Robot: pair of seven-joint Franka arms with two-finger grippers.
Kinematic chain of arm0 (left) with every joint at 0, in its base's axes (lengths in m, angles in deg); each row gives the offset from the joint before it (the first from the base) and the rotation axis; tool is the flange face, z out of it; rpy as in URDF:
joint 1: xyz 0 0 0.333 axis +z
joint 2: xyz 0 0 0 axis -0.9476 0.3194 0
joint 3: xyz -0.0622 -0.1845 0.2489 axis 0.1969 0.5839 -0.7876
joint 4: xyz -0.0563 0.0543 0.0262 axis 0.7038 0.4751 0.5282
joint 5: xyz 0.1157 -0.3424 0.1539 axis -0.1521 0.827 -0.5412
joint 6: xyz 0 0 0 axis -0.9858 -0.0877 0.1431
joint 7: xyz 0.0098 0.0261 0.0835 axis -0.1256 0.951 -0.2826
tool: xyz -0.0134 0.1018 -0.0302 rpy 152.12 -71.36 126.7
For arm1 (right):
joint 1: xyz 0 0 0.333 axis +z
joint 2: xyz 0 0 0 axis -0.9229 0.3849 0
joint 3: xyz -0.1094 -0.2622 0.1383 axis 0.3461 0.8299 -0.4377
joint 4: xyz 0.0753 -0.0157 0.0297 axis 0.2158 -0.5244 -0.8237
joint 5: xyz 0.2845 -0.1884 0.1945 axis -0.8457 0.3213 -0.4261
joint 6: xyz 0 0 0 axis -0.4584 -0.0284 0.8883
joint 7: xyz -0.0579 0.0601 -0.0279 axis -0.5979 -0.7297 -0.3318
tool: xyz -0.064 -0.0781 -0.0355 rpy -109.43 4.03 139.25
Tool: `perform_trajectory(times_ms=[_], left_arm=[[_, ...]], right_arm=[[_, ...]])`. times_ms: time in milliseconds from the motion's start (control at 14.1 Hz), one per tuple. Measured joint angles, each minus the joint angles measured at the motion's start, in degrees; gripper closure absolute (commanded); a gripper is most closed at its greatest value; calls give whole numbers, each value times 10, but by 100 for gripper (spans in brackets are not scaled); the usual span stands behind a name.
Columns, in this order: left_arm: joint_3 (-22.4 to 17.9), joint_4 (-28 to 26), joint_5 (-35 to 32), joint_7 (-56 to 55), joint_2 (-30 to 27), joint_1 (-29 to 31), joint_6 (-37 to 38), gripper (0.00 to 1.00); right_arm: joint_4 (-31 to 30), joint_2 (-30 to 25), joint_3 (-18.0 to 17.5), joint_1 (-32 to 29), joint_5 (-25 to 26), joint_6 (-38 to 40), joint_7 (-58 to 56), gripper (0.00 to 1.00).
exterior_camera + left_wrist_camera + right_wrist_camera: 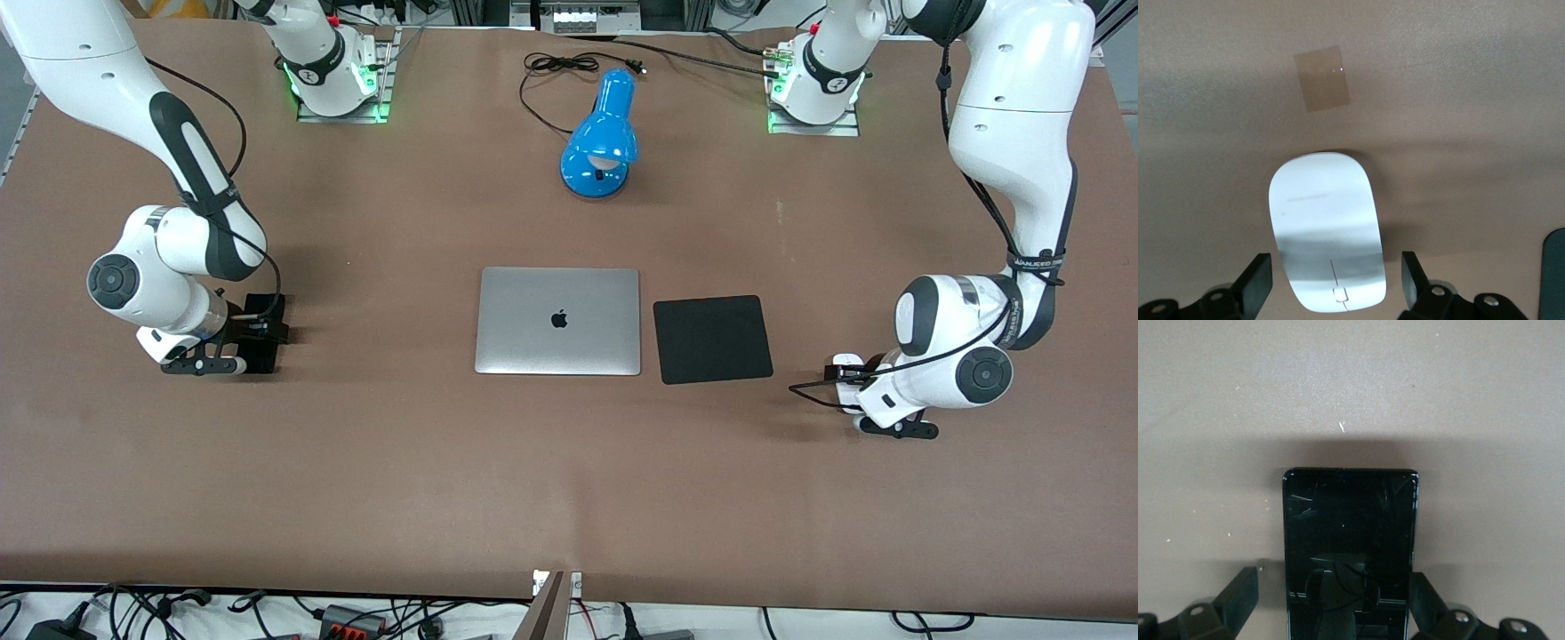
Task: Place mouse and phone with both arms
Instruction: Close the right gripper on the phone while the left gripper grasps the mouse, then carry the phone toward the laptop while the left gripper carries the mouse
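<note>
The white mouse (1328, 227) lies on the brown table toward the left arm's end, and only a sliver of it (845, 362) shows under the wrist in the front view. My left gripper (1335, 283) is low over it, open, one finger (1258, 283) on each side with a gap to the mouse. The black phone (1348, 540) lies flat toward the right arm's end (267, 333). My right gripper (1333, 593) straddles its end, open. One finger (1241, 590) stands clear of the phone and the other sits close to its edge.
A closed silver laptop (557, 321) lies mid-table, with a square black mat (712, 339) beside it toward the left arm's end. A blue desk lamp (601, 138) with its cord lies farther from the camera. A tape patch (1323, 78) is stuck on the table near the mouse.
</note>
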Motion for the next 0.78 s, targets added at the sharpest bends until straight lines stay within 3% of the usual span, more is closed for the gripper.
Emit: perform_trajectory(times_ms=[284, 497, 781], left_arm=[[0, -2, 0, 0, 1, 0, -4, 37], [1, -2, 0, 0, 1, 0, -6, 53], [7, 0, 0, 0, 1, -2, -6, 57]], right_arm=[[0, 0, 0, 0, 0, 0, 0, 0], [1, 0, 1, -1, 0, 4, 0, 0], [2, 0, 3, -3, 0, 7, 1, 0]])
